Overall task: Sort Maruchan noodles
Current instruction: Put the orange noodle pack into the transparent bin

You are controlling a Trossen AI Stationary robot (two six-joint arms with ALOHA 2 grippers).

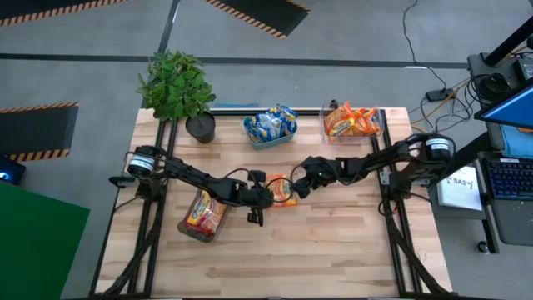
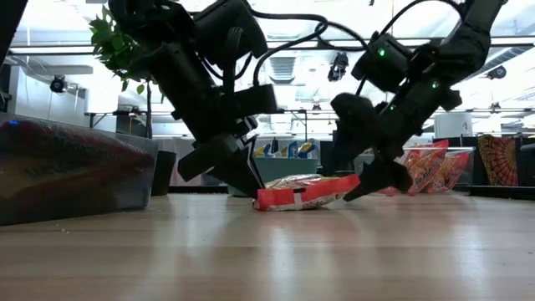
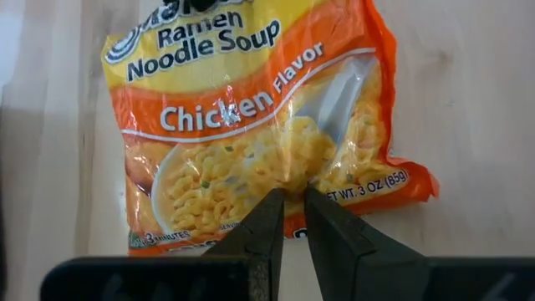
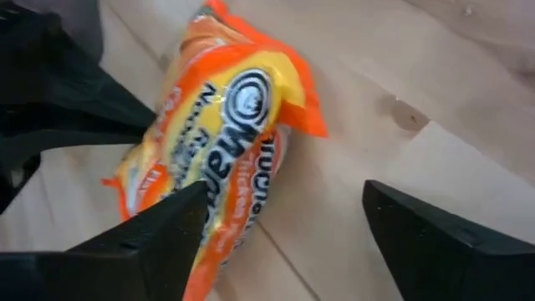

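One orange-yellow chicken Maruchan noodles packet [image 1: 284, 190] lies mid-table between both grippers, also seen in the low view [image 2: 305, 192]. My left gripper [image 3: 292, 194] is shut on it and reaches in from the table's left [image 1: 263, 197]. My right gripper [image 4: 284, 192] is open and comes from the right [image 1: 305, 185]; one finger [image 4: 159, 238] is at the packet's [image 4: 226, 125] far end and the other [image 4: 435, 242] is over bare wood. More packets fill three bins. My left gripper pinches a raised wrinkle of the film [image 3: 292, 171] on the packet's printed face, near the edge with the weight print. Its fingers slant down from above and from the table's left. The packet lies on the table, its right end [image 2: 349, 181] slightly raised. My right gripper's one finger is beside the packet's end; whether it touches, I cannot tell.
A clear bin with red-pink packets [image 1: 204, 215] sits near the left front. A blue tray of blue-and-white packets [image 1: 271, 125] and a clear bin of orange packets [image 1: 352, 122] stand at the far edge, with a potted plant [image 1: 179, 87] at the far left. Bare wood lies toward the near edge.
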